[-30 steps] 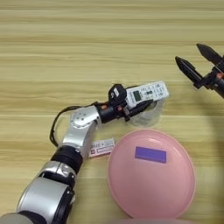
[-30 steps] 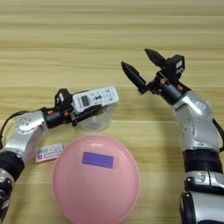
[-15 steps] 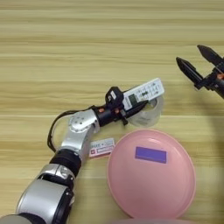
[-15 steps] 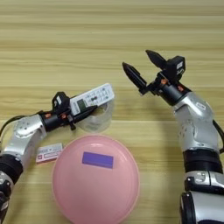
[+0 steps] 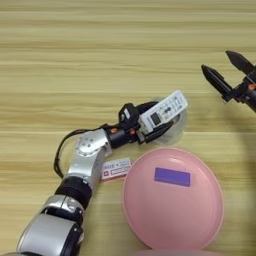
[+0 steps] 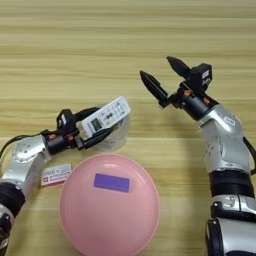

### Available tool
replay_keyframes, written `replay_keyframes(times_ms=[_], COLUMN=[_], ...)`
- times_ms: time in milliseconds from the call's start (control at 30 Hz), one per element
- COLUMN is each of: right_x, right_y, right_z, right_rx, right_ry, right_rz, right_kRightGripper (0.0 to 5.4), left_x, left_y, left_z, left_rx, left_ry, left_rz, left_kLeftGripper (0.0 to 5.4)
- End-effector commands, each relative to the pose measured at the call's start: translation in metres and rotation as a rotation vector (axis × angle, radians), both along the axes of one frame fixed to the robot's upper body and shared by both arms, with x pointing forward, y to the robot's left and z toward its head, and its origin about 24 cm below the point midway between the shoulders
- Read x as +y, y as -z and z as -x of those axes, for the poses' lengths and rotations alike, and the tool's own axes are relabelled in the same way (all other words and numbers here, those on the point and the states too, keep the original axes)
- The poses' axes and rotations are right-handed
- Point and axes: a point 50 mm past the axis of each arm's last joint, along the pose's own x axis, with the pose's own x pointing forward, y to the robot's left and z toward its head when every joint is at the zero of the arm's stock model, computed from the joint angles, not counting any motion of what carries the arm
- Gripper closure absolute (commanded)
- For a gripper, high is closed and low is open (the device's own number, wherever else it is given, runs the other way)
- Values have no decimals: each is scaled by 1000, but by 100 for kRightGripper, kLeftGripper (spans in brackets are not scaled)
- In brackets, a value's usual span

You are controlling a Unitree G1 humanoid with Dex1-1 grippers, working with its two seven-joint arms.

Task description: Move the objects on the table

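My left claw (image 5: 150, 127) is opening on the white remote (image 5: 163, 111) at its near end, leaving it tilted on a clear cup (image 5: 172, 131) mid-tabletop; it's rigid, light, slick plastic. The thin packet (image 5: 116, 168) lies flat beside the pink plate (image 5: 172, 200), and my right claw (image 6: 163, 79) hovers spread apart toward the right edge.

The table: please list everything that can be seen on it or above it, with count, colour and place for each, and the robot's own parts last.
table: one, pale yellowish wood planks, fills the view.
remote: one, white with a small screen and buttons, resting tilted on the clear cup.
clear cup: one, transparent, under the remote, just beyond the pink plate.
pink plate: one, pink, round, near edge, centre.
purple label: one, purple rectangle, on the plate.
packet: one, white and red, flat, left of the plate.
left gripper: black fingers opening to release the remote.
right gripper: black fingers open, raised at right, holding nothing.
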Motion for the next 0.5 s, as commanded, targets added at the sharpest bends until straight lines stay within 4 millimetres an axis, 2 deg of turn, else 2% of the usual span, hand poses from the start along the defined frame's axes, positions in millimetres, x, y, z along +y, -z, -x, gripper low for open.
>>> replay_keyframes(times_ms=[33,500], right_x=[2,2], right_y=[-5,-4], right_z=[-3,-2], right_rx=[-22,-19], right_ry=[-9,-10], right_rz=[0,-3], right_kRightGripper=[0,0], left_x=[0,0], left_y=[-6,-12], left_z=[3,4], left_rx=[-33,-49], left_ry=[20,22], left_rz=[38,72], left_kLeftGripper=[123,2])
